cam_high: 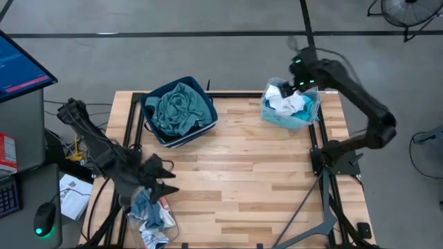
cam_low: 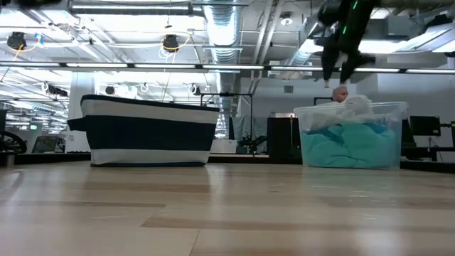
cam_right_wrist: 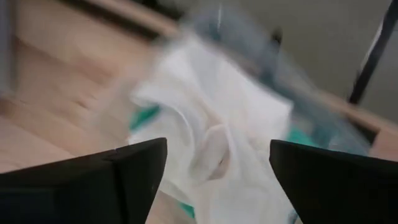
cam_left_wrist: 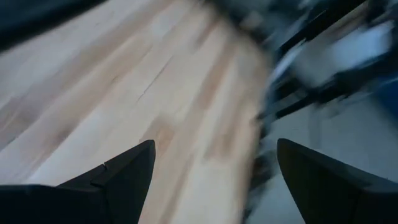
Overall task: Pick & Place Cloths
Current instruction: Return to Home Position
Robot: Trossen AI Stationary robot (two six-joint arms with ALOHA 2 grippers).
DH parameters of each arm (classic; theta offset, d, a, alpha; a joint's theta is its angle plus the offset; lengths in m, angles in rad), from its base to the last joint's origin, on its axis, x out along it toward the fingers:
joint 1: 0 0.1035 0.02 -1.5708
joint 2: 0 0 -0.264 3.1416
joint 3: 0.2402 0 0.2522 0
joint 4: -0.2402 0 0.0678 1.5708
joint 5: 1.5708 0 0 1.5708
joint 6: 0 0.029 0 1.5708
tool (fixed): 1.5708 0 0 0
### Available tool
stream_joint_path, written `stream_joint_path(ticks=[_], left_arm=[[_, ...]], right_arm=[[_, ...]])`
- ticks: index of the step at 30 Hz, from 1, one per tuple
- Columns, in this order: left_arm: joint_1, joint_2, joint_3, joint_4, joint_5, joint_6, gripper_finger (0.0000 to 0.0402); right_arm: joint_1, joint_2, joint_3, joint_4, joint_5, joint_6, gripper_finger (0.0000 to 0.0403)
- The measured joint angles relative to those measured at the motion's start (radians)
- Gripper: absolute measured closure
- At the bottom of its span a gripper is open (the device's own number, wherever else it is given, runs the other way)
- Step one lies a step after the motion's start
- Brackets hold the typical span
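Note:
A teal-green checked shirt [cam_high: 178,107] lies bunched in the dark blue square bin [cam_high: 208,121] at the table's far left. White cloth [cam_high: 291,102] [cam_right_wrist: 211,124] lies on turquoise cloth [cam_low: 348,146] in a clear tub [cam_high: 313,111] at the far right. A heap of pale blue and white cloths [cam_high: 151,216] sits at the near-left corner, partly under the left arm. My right gripper [cam_high: 295,84] [cam_low: 337,75] [cam_right_wrist: 217,142] hangs open above the tub, clear of the cloth. My left gripper [cam_high: 166,181] [cam_left_wrist: 214,146] is open over bare wood beside the heap.
The striped outer wall of the bin [cam_low: 149,135] and the tub [cam_low: 352,135] stand along the far edge in the low view. Bare wooden table [cam_high: 249,180] spreads between them and the near edge. A person's head [cam_low: 340,92] shows behind the tub. A monitor [cam_high: 21,69] stands off the left side.

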Motion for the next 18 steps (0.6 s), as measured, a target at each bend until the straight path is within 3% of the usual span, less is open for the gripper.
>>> stream_joint_path(ticks=[3, 8, 11, 14, 15, 18], left_arm=[[0.023, -0.081, 0.046, 0.137, -0.044, 0.177, 0.0088], [0.030, -0.220, 0.160, 0.316, -0.123, 0.677, 0.0137], [0.030, -0.301, 0.201, 0.314, -0.117, 0.923, 0.0196], [0.030, -0.392, 0.199, 0.257, -0.106, 1.076, 0.0276], [0.030, -0.425, 0.191, 0.226, -0.105, 1.093, 0.0307], [0.030, -0.536, 0.137, 0.151, -0.095, 1.077, 0.0384]], right_arm=[[0.021, -0.094, 0.101, -0.023, -0.006, -0.003, 0.0128], [0.114, -0.301, 0.250, -0.012, -0.042, 0.003, 0.0171], [0.197, -0.438, 0.264, -0.009, -0.046, 0.038, 0.0247], [0.280, -0.574, 0.230, -0.007, -0.046, 0.079, 0.0360], [0.299, -0.624, 0.205, -0.002, -0.046, 0.097, 0.0380], [0.321, -0.774, 0.101, 0.034, -0.046, 0.182, 0.0389]])
